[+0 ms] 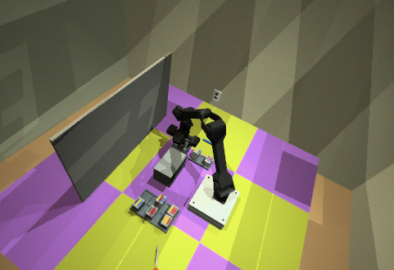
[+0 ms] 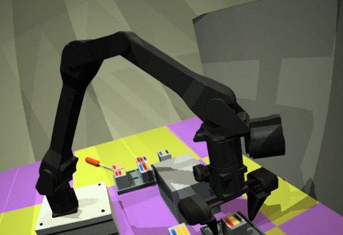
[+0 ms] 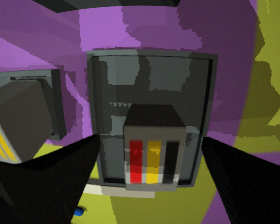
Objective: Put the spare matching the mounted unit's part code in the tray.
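A grey unit with red, yellow and black bars (image 2: pixel 234 221) (image 3: pixel 154 162) stands in the shallow grey tray (image 2: pixel 254 226) (image 3: pixel 91 80), toward the tray's near end in the wrist view. My gripper (image 2: pixel 233 225) (image 3: pixel 151 141) is open around it, a fingertip on either side with gaps between. A smaller base (image 1: pixel 201 162) beside the tray carries units; one with blue and yellow bars (image 2: pixel 180 230) (image 3: pixel 5 137) shows its face. The larger rack (image 1: pixel 139 213) (image 2: pixel 134 189) holds several units with coloured bars. No back of the mounted unit is readable.
A grey box (image 1: pixel 170 161) (image 2: pixel 177 171) stands between the tray and the larger rack. A tall grey panel (image 1: pixel 120 123) (image 2: pixel 268 46) rises beyond. An orange-handled screwdriver (image 1: pixel 156 258) (image 2: pixel 93 161) lies past the rack. A blue object (image 1: pixel 207 141) (image 3: pixel 78 211) lies near the smaller base.
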You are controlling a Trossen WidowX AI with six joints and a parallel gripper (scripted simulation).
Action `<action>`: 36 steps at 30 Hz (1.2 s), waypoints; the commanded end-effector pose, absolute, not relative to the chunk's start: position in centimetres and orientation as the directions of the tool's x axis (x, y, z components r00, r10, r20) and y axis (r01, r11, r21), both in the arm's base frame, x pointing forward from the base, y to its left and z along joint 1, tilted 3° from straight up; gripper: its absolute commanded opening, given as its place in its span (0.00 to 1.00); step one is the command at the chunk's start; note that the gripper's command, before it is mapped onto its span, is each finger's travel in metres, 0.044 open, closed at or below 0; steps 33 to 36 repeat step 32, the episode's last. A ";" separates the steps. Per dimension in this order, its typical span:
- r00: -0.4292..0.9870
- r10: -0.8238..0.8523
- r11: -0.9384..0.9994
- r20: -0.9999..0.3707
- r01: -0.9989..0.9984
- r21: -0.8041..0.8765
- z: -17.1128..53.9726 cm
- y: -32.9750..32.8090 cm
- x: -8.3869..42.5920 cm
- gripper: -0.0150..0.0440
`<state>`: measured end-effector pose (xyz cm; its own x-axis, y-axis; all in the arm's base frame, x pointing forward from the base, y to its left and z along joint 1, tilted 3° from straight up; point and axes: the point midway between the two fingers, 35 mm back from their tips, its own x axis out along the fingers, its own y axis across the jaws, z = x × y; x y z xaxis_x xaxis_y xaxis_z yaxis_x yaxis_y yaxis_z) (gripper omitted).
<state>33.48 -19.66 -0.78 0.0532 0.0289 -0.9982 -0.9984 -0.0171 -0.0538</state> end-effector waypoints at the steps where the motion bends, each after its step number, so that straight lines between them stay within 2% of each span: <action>1: 0.054 0.029 -0.017 -0.998 -0.998 -0.054 0.4 -19.8 33.6 1.00; 5: 0.054 0.032 -0.015 -0.998 -0.998 -0.054 7.3 -20.0 33.3 1.00; 8: 0.053 0.034 -0.014 -0.998 -0.998 -0.054 9.9 -19.9 32.9 1.00; 36: 0.076 0.014 -0.012 -0.997 -0.997 -0.076 9.8 -20.2 33.2 1.00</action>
